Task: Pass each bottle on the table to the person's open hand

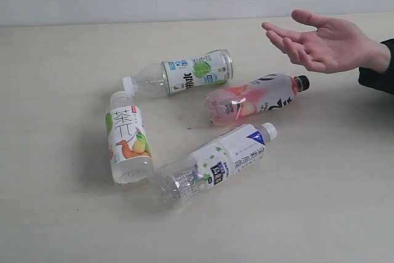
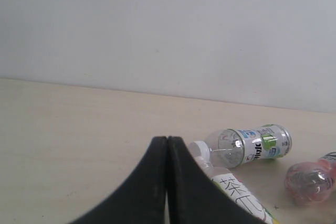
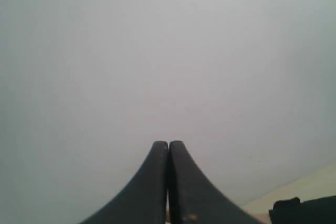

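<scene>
Clear plastic bottles lie loose on the desk; near the pink bottle the hand is held open to receive. Left fingers and right fingers press together, empty.

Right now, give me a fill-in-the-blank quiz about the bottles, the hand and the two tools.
1. The table holds ____ bottles, all lying on their sides.
2. The pink bottle has a ____ cap.
3. The hand is open and holds ____.
4. The left tool and the right tool are both ____.

Missing words: four; black; nothing; shut.
</scene>
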Robot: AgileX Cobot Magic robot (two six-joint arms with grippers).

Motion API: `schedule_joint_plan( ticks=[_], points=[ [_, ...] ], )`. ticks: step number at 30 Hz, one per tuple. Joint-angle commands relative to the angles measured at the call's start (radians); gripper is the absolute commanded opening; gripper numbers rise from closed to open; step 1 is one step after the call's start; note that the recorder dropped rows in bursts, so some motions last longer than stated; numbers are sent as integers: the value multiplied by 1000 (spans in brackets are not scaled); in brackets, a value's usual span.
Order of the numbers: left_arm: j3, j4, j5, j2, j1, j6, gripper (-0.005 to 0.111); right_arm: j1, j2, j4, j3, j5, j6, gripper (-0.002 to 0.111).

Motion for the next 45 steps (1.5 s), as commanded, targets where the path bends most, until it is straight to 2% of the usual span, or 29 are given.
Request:
schedule_joint_plan(
  ticks=[1, 8, 13, 16, 18, 20, 23, 26, 29, 34, 38, 41, 45],
  points=[
    [3, 1, 0, -6, 2, 0, 0, -6, -5, 2, 5, -93, 32, 0],
    [3, 1, 0, -6, 2, 0, 0, -3, 176, -47, -73, 70, 37, 0],
    [3, 1, 0, -6, 2, 0, 0, -3, 461, -47, -218, 162, 53, 0],
    [3, 1, 0, -6, 2, 0, 0, -3, 636, -80, -337, 276, 14, 0],
    [3, 1, 0, -6, -1, 0, 0, -3, 738, -93, -434, 369, -60, 0],
    [3, 1, 0, -6, -2, 0, 0, -3, 841, -93, -550, 479, -221, 0],
    [3, 1, 0, -6, -2, 0, 0, -3, 1003, -46, -725, 777, -463, 0],
    [3, 1, 0, -6, -2, 0, 0, 52, 1196, 109, -921, 1089, -789, 0],
    [3, 1, 0, -6, -2, 0, 0, 144, 1340, 204, -1074, 1222, -871, 4],
    [3, 1, 0, -6, -2, 0, 0, 295, 1493, 104, -1229, 1267, -909, 24],
    [3, 1, 0, -6, -2, 0, 0, 409, 1579, -31, -1280, 1269, -1001, 39],
    [3, 1, 2, -6, -2, 0, 0, 473, 1616, -92, -1282, 1260, -1094, 45],
    [3, 1, 2, -6, -2, 0, 0, 535, 1660, -190, -1282, 1250, -1112, 51]
  ],
)
